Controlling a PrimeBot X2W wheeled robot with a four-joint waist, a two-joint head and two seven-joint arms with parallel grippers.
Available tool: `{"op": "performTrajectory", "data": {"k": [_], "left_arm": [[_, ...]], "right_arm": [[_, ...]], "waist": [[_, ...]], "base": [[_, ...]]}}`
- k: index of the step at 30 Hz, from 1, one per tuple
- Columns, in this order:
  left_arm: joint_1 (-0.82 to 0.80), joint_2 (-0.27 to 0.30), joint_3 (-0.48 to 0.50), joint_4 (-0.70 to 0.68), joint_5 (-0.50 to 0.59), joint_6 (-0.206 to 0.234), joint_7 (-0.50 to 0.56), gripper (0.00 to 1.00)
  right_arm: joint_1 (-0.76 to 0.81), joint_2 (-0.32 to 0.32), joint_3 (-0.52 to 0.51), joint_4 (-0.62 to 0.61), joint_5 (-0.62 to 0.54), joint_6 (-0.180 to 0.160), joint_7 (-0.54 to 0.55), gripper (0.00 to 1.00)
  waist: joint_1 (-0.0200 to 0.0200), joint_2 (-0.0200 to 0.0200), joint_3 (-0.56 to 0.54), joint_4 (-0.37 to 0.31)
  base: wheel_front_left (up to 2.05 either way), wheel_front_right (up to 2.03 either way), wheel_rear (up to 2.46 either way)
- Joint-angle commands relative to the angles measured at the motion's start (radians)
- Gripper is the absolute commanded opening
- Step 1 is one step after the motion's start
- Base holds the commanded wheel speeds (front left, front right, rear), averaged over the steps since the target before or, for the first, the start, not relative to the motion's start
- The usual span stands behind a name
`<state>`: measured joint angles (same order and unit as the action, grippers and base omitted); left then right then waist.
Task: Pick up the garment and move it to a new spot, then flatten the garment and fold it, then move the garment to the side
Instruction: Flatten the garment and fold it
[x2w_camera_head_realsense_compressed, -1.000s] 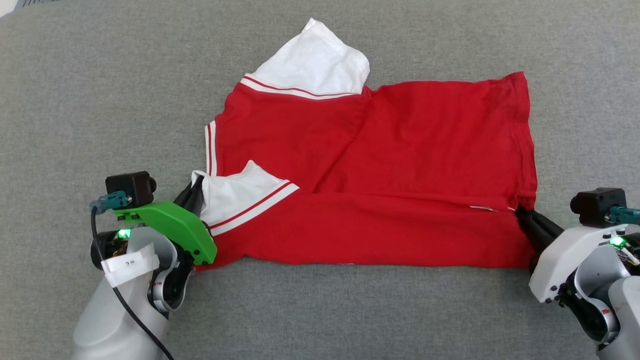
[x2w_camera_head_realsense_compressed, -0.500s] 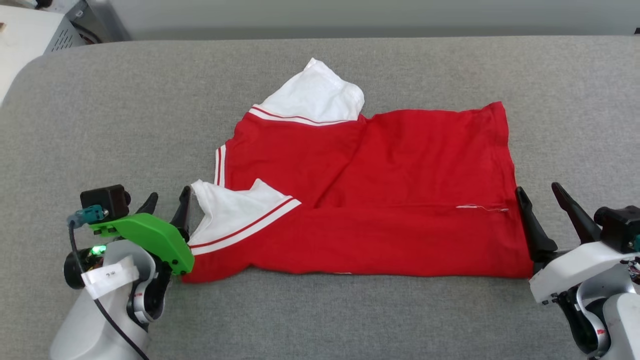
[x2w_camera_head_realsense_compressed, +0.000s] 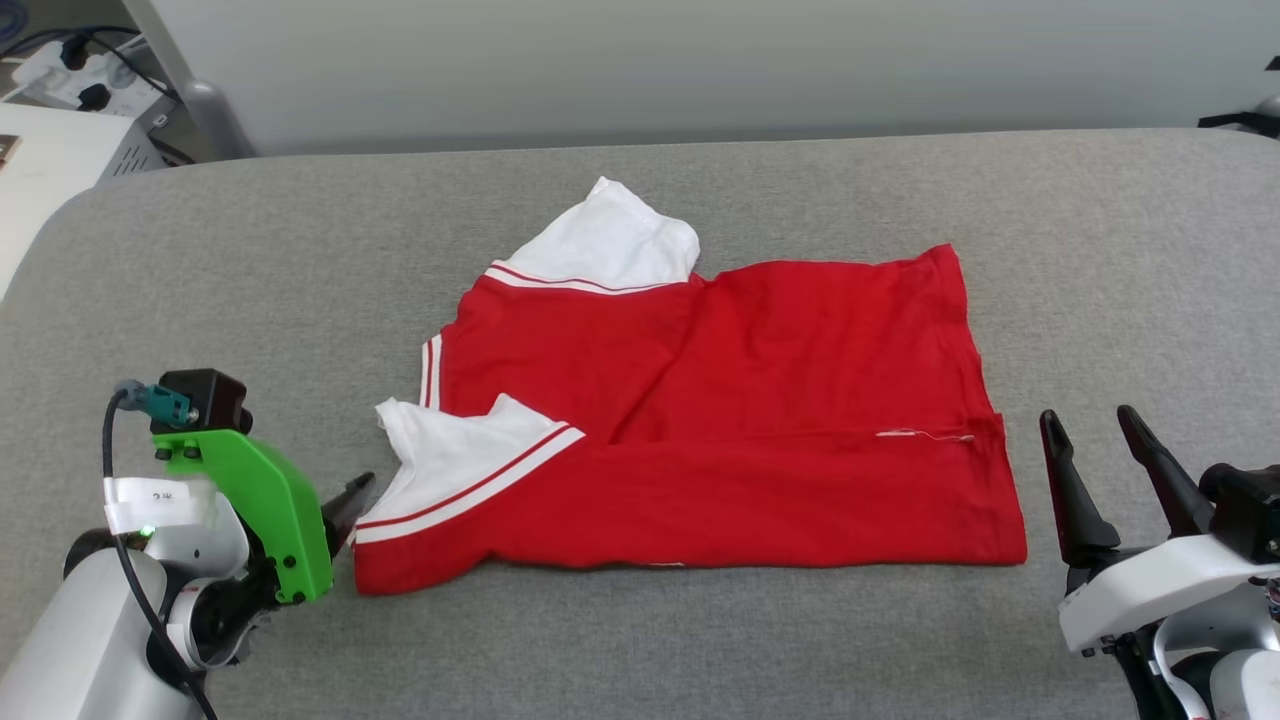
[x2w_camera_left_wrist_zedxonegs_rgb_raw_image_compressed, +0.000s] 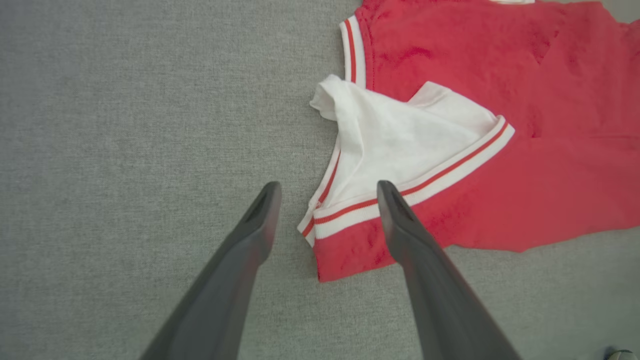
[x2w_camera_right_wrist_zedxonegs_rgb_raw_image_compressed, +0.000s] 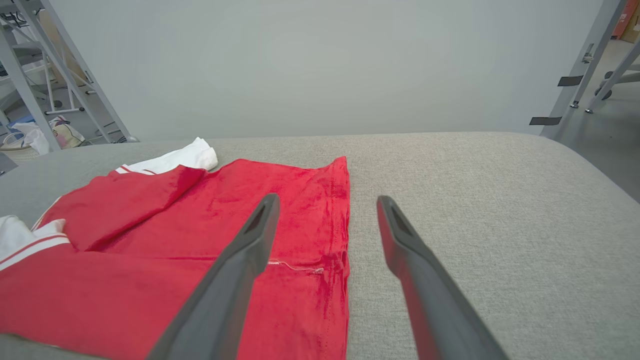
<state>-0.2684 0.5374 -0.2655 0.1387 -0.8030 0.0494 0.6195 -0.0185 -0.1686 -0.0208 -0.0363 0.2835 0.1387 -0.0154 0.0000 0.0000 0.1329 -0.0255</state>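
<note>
My head has lifted, so the tabletop now shows its far edge and the wall behind; that is the camera moving, not the cloth. The jersey lies mid-tabletop with its near strip turned over the body, the crease running left to right. A second ago both my end effectors were pinched on that strip's two corners; now both have let go and drawn back. My right end effector stands wide open and empty, just off the hem. My left end effector is as wide and empty, its tips either side of the near sleeve corner, gripping nothing. I judge the first fold laid and the next one due; the far sleeve sticks out past the body and wants tucking. For room, broad bare tabletop lies right of the hem and left of the collar, with a narrower band behind. The left corner rounds off toward a white cabinet, so sliding right looks safer
</note>
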Motion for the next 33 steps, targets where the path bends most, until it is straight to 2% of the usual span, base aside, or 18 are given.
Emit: {"op": "performTrajectory", "data": {"k": [1,6,13,16,19,20,21,22,25,29,33], "left_arm": [[0.018,0.008,-0.003,-0.017,-0.012,0.016,0.024,1.00],[0.050,0.008,-0.022,-0.051,-0.021,0.069,0.100,1.00],[0.037,-0.007,-0.066,-0.006,0.033,0.109,0.104,1.00],[0.028,-0.017,-0.088,0.034,0.052,0.116,0.106,1.00],[0.028,-0.042,-0.107,0.072,0.041,0.104,0.113,1.00],[0.030,-0.051,-0.115,0.086,0.037,0.098,0.115,0.63],[0.032,-0.059,-0.121,0.097,0.033,0.091,0.117,0.44],[0.033,-0.069,-0.126,0.107,0.026,0.079,0.111,0.02],[0.035,-0.090,-0.131,0.127,0.018,0.056,0.082,0.00],[0.047,-0.097,-0.121,0.125,0.022,0.046,0.020,0.00],[0.070,-0.081,-0.105,0.075,0.037,0.052,-0.030,0.00]], "right_arm": [[0.012,0.006,-0.001,-0.012,-0.004,-0.008,0.005,1.00],[0.008,0.015,0.001,-0.029,0.008,-0.008,0.015,1.00],[-0.011,0.009,-0.001,-0.037,0.029,-0.008,0.022,1.00],[-0.018,0.005,0.000,-0.034,0.038,-0.008,0.025,1.00],[-0.023,0.003,0.000,-0.028,0.052,-0.008,0.028,1.00],[-0.024,0.001,-0.003,-0.024,0.057,-0.008,0.029,1.00],[-0.025,0.001,-0.005,-0.021,0.064,-0.008,0.033,1.00],[-0.025,0.000,-0.010,-0.018,0.074,-0.008,0.037,1.00],[-0.024,-0.012,-0.019,-0.003,0.098,-0.008,0.066,1.00],[-0.021,-0.032,-0.046,0.021,0.129,-0.008,0.135,1.00],[-0.023,-0.065,-0.047,0.052,0.169,-0.008,0.266,1.00]], "waist": [[0.0000,0.0000,0.005,-0.011],[0.0000,0.0000,0.039,-0.034],[0.0000,0.0000,0.099,-0.053],[0.0000,0.0000,0.120,-0.057],[0.0000,0.0000,0.129,-0.060],[0.0000,0.0000,0.131,-0.060],[0.0000,0.0000,0.132,-0.060],[0.0000,0.0000,0.133,-0.060],[0.0000,0.0000,0.126,-0.055],[0.0000,0.0000,0.106,-0.048],[0.0000,0.0000,0.090,-0.037]], "base": [[0.00,0.00,0.00],[0.00,0.00,0.00],[0.00,0.00,0.00],[0.00,0.00,0.00],[0.00,0.00,0.00],[0.00,0.00,0.00],[0.00,0.00,0.00],[0.00,0.00,0.00],[0.00,0.00,0.00],[0.00,0.00,0.00],[0.00,0.00,0.00]]}}
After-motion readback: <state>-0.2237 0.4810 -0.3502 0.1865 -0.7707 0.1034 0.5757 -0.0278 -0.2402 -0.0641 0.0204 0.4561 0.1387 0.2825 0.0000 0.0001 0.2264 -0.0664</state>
